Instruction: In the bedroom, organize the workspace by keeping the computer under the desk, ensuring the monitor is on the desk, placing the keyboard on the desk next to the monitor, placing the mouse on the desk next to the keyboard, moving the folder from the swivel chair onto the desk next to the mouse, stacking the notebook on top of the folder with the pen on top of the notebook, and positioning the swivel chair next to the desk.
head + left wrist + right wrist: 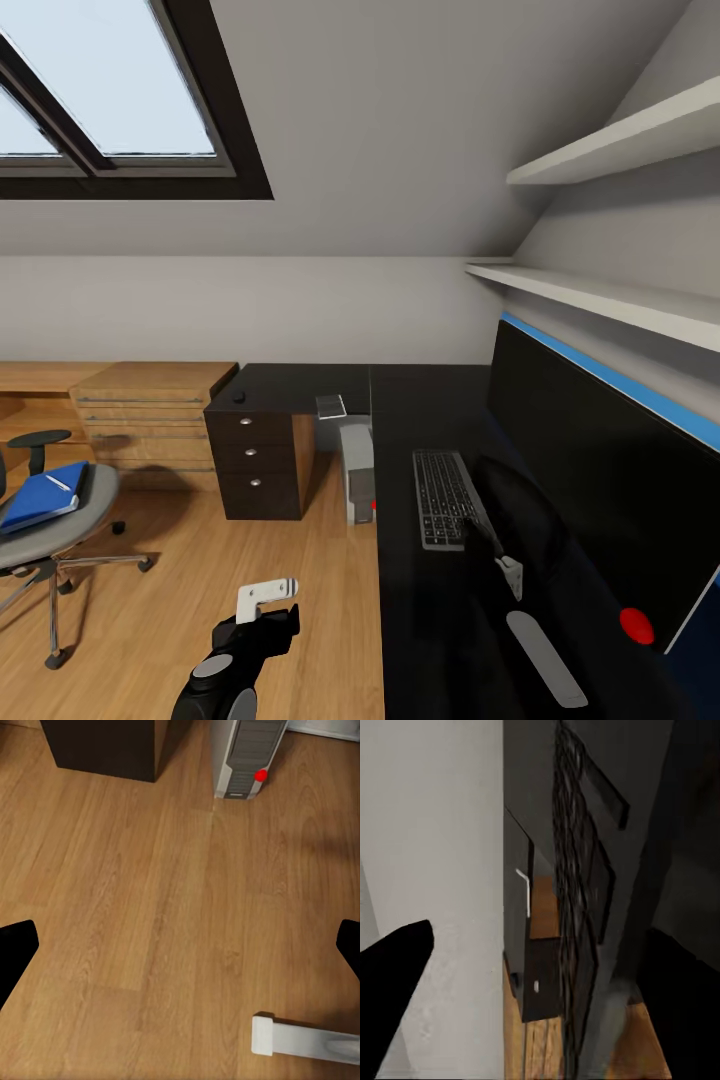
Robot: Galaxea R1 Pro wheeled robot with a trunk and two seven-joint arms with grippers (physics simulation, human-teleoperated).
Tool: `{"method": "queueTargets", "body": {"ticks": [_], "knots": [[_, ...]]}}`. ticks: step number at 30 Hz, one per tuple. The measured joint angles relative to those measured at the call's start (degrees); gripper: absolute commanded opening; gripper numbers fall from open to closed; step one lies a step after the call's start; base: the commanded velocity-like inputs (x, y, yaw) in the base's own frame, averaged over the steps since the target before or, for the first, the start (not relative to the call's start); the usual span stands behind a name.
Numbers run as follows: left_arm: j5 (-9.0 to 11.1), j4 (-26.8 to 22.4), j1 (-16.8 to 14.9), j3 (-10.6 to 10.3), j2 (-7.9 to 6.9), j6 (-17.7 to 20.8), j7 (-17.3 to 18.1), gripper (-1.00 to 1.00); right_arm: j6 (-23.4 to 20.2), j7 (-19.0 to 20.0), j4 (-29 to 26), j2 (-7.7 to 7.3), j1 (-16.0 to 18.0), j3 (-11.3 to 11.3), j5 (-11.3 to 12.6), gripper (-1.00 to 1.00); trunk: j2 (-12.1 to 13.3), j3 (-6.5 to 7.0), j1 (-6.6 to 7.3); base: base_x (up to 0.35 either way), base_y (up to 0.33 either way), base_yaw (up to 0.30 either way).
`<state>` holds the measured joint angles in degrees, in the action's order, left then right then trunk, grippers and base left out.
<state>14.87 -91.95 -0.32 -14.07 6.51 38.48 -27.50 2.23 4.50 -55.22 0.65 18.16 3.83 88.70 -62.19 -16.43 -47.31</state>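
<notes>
An attic bedroom with a sloped grey ceiling and a dark-framed skylight (120,100); a wood plank floor (250,560) below. A long glossy black desk (420,600) runs along the right wall, with a blue back panel (620,385) and a black three-drawer unit (258,460) at its far end. The wide black monitor (590,480) stands on the desk, a red dot at its lower corner; the keyboard (443,497) lies flat on the desk just beside it. A small black mouse (239,397) sits on top of the drawer unit. The grey computer (356,470) tower stands on the floor under the desk edge. At the left, the swivel chair (50,530) stands well apart from the desk, with the blue folder (42,495) on its seat and a thin white pen (58,483) on the folder. The left gripper (268,596) hangs over bare floor, fingers spread wide and empty; the right gripper (505,570) hovers over the desk near the keyboard's end, fingers apart, holding nothing.
</notes>
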Motion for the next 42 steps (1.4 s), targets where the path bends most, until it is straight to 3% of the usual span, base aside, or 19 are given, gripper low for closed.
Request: {"method": "queueTargets", "body": {"ticks": [32, 42], "knots": [[0.0, 0.0, 0.0, 0.04, -0.18, 0.0, 0.0, 1.0, 0.08, 0.0, 0.0, -0.02, 0.0, 0.0, -0.18, 1.0, 0.0, 0.0, 0.0, -0.001, -0.021, 0.0], [-0.01, -0.03, 0.0, 0.06, -0.18, 0.0, -0.01, 1.0, 0.0, -0.12, 0.08, -0.02, 0.01, 0.09, -0.18, 1.0, 0.0, 0.0, -0.02, -0.21, 0.0, 0.0]]}}
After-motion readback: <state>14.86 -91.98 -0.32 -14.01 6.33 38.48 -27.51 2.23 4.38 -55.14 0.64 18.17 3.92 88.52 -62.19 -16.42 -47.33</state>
